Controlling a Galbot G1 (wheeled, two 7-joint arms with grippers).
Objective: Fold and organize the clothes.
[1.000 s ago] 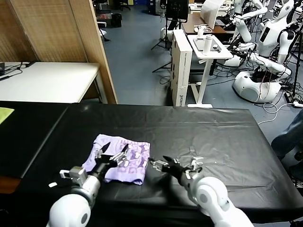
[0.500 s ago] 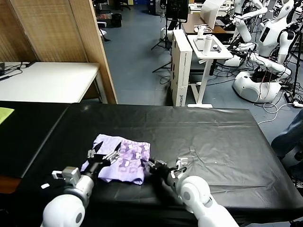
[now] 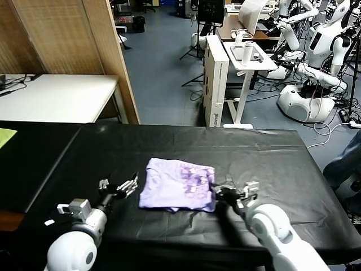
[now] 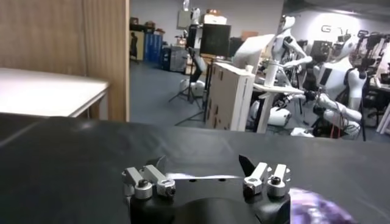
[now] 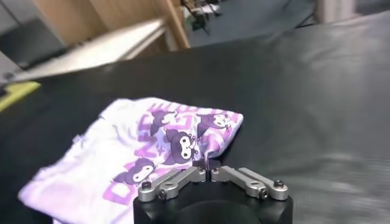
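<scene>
The clothes, one pale lavender T-shirt (image 3: 176,186) with a purple cartoon print, lie folded in a small bundle on the black table (image 3: 259,152). At about the middle of the bundle's right side my right gripper (image 3: 219,192) is shut on the shirt's edge. The right wrist view shows its jaws (image 5: 210,172) pressed together with a pinch of the printed fabric (image 5: 158,146) between the tips. My left gripper (image 3: 119,184) hovers just left of the shirt, open and holding nothing. In the left wrist view the gripper (image 4: 204,165) stands wide apart, with the shirt (image 4: 317,208) off to one side.
A yellow-green cloth scrap (image 3: 5,136) lies at the far left on the black cover. A white table (image 3: 56,96) and a wooden partition (image 3: 101,51) stand behind on the left. White robots (image 3: 316,73) and a cart (image 3: 245,56) stand beyond the table's far edge.
My right gripper closed on the shirt's right edge and dragged the bundle to the right. The left gripper came off the shirt and now stands open to its left.
</scene>
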